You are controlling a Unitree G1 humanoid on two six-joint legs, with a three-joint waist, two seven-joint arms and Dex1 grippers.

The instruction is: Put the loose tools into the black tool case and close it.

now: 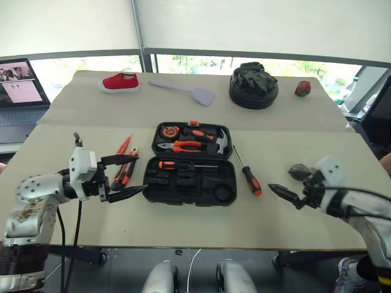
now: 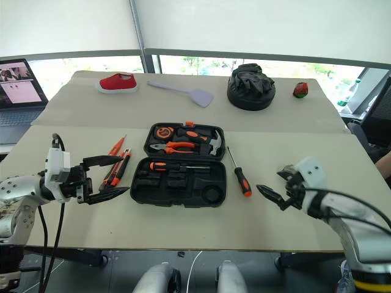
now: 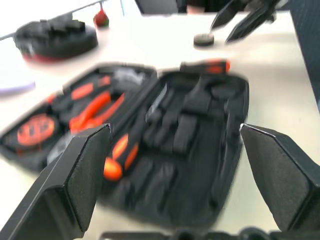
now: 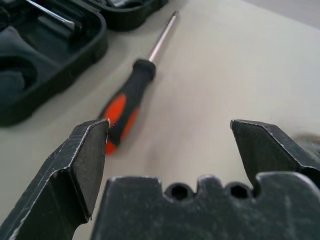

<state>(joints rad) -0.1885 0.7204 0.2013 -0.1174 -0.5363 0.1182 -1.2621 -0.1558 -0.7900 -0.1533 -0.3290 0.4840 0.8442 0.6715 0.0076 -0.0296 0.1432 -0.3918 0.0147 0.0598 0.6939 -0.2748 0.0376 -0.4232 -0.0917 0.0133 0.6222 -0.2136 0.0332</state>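
Item: screwdriver [image 1: 250, 173] on bench [image 1: 293, 207], shaft pointing away, just right of case [image 1: 189, 165]. We note right end effector [image 1: 285, 194] nearer, open, empty; left end effector [image 1: 122, 177] likewise.

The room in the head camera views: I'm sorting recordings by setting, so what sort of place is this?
Probably an office or lab test space: a plain work table by a long window, a laptop at one side, an office chair at the other.

red shoe [image 1: 120, 82] | lilac spatula [image 1: 183, 91] | black mound [image 1: 253, 85] | laptop [image 1: 21, 91]
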